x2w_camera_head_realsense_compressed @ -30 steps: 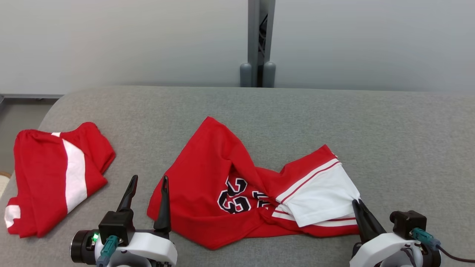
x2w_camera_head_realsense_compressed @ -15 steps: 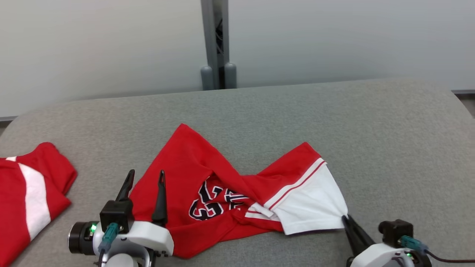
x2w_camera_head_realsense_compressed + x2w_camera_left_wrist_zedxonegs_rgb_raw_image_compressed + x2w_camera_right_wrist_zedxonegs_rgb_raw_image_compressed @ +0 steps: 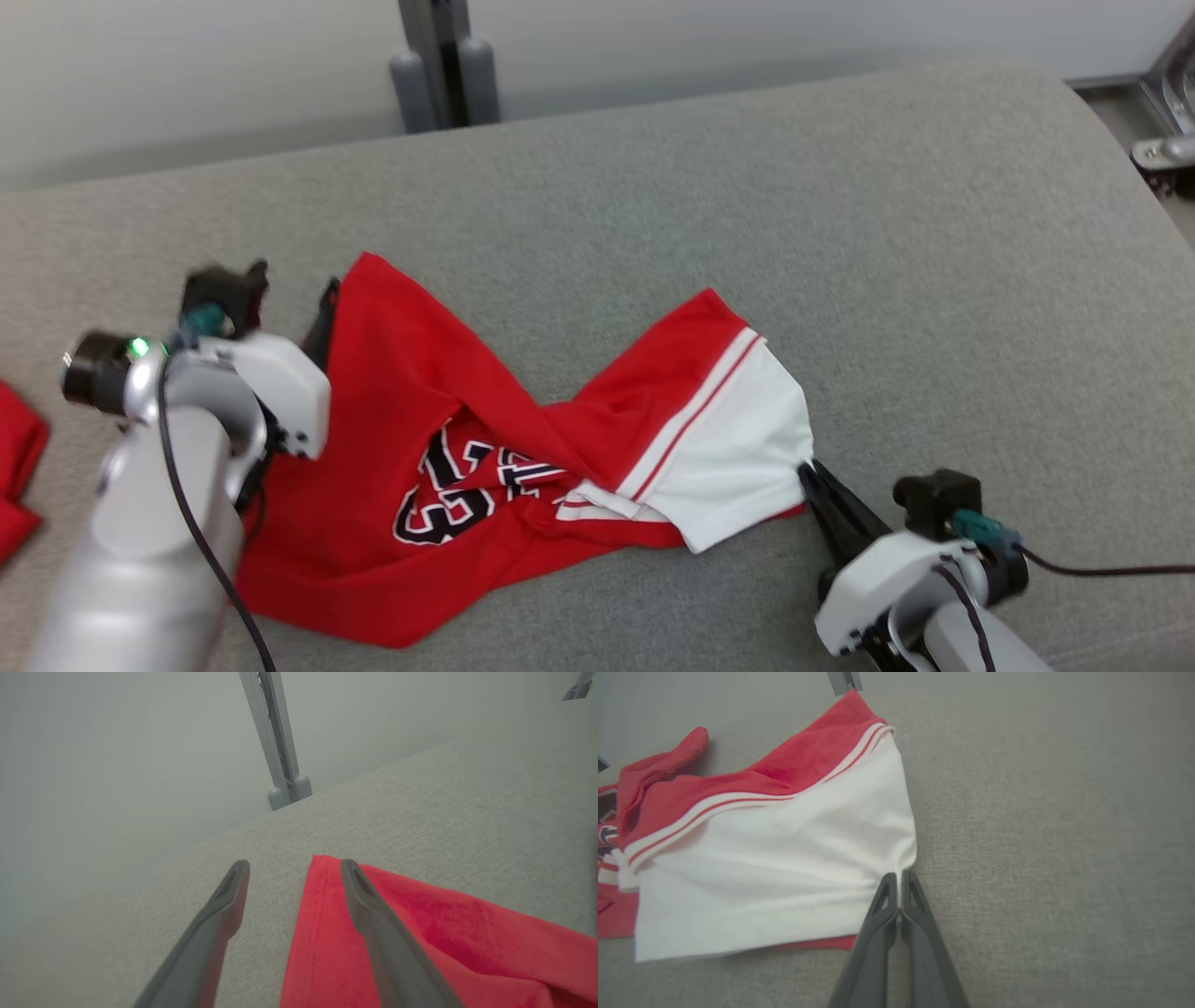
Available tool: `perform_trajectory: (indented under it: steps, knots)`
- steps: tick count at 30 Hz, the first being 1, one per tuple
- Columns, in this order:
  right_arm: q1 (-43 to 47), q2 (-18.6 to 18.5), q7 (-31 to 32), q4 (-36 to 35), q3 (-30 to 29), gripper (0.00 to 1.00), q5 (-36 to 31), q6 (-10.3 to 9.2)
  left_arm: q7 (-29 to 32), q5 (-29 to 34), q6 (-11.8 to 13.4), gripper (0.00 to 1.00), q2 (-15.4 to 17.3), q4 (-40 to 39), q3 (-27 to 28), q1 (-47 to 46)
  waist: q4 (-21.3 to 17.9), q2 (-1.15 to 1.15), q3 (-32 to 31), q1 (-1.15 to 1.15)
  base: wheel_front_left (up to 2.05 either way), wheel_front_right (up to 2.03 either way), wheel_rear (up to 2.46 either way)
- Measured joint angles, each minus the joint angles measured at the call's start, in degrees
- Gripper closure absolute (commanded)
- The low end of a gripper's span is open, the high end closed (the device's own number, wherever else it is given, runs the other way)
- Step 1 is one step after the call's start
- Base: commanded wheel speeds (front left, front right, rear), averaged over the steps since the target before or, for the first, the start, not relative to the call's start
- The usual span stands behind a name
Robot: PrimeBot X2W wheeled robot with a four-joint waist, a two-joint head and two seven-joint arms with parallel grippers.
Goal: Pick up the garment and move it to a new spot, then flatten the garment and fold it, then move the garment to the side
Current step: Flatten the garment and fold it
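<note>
Tabletop (image 3: 840,233) spreads across the head view, wide and grey, with a cloth cover and round corners. On it, near the middle and a bit to the left, lies the red jersey (image 3: 401,373) — crumpled, twisted in the middle, not flat. One red corner points toward the back edge.

The pale left arm (image 3: 140,523) reaches in at the lower left, in front of the jersey's left side. The left gripper (image 3: 294,865) has its jaws wide apart. In the left wrist view one dark finger is over the bare tabletop and the other is over that red corner, with the hem between them. The first does not touch the cloth; I cannot tell if the other does.

The right gripper (image 3: 899,877) sits at the lower right, its jaws pinched tight on the edge of the jersey's white sleeve (image 3: 775,868) — the sleeve has red and white stripes along its top.

A grey post (image 3: 439,56) stands behind the tabletop. A bit of another red cloth (image 3: 14,448) peeks in at the left edge. Black and white numbers (image 3: 448,495) show on the jersey's front.
</note>
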Motion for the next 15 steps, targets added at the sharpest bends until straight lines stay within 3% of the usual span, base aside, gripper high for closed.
perform_trajectory:
  steps: [4, 8, 11, 15]
  knots:
    - [-2.98, 0.6, -0.58, 0.14, 1.6, 1.0, 0.62, 0.0, 5.54, -1.87, -1.3, 0.0, 2.21, 4.12, -3.5, -6.64, -1.48, 0.0, 2.6, 0.0, 0.0, 0.0, 0.0]
    - [-5.74, 1.21, -0.89, 0.24, 3.9, 1.0, 2.1, 0.0, 13.26, -11.28, -1.49, 0.0, 4.2, 4.46, -16.74, -12.13, -3.61, 0.0, 5.57, 0.0, 0.0, 0.0, 0.0]
    - [-7.06, 1.4, -1.29, 0.27, 5.24, 1.0, 3.04, 0.01, 19.5, -19.97, -1.48, 0.0, 8.93, 1.59, -25.44, -15.17, -5.07, 0.0, 7.46, 0.0, 0.0, 0.0, 0.0]
    - [-8.1, 1.64, -1.36, -1.0, 5.83, 1.0, 3.98, 0.09, 24.94, -27.16, -1.47, 0.0, 15.5, -0.97, -33.26, -19.47, -6.55, 0.0, 9.76, 0.0, 0.0, 0.0, 0.0]
